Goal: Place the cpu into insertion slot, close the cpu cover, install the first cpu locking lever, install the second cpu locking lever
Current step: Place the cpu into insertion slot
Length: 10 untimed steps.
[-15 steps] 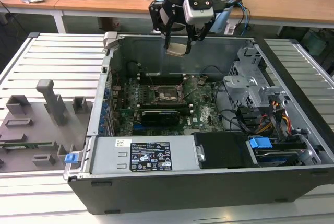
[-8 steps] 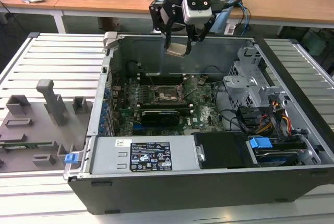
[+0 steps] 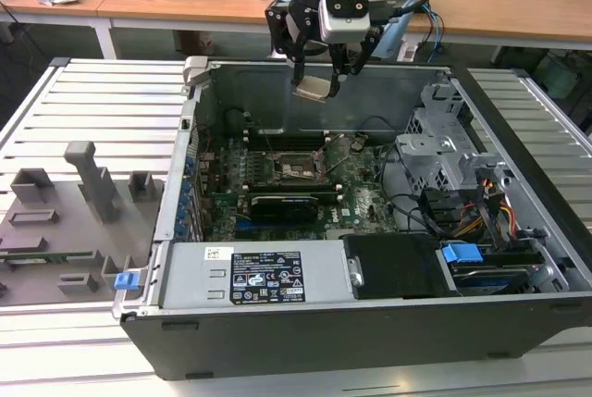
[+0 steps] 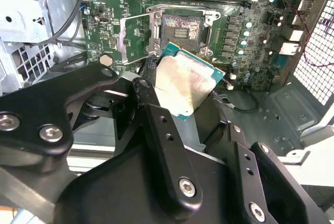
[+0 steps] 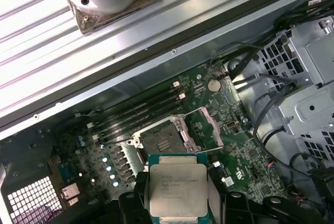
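Now clamped on the chip (image 3: 313, 92) with the gripper (image 3: 317, 82), tilted in mid-air near the case's (image 3: 268, 101) far wall, above the bare socket (image 3: 301, 167) with cover (image 5: 211, 127) swung open.

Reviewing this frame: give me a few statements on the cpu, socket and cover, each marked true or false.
1. The gripper holds the cpu. True.
2. The cpu sits in the socket. False: the socket is empty, and the cpu hangs above the board.
3. The cover is closed over the socket. False: it is swung open beside the socket.
4. The case lies with its side open and the board showing. True.
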Motion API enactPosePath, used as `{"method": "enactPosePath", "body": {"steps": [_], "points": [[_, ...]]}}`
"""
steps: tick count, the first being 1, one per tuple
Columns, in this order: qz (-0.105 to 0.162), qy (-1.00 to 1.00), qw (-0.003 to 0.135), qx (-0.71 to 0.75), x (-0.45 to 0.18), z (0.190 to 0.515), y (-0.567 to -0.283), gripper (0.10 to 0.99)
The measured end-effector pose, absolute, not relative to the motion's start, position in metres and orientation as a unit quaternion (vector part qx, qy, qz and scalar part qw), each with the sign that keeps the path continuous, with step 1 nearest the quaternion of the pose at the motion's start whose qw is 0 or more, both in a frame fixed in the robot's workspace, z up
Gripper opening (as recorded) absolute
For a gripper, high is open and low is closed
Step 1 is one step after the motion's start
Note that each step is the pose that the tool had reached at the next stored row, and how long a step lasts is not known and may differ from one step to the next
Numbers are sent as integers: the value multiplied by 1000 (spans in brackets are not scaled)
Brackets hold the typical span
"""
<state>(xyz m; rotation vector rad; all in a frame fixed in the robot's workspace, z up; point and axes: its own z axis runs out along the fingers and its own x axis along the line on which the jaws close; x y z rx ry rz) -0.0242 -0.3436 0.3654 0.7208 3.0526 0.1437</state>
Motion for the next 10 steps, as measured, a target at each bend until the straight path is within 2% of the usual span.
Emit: {"method": "enactPosePath", "body": {"steps": [10], "points": [[46, 965, 2, 258, -24, 365, -344, 537]]}}
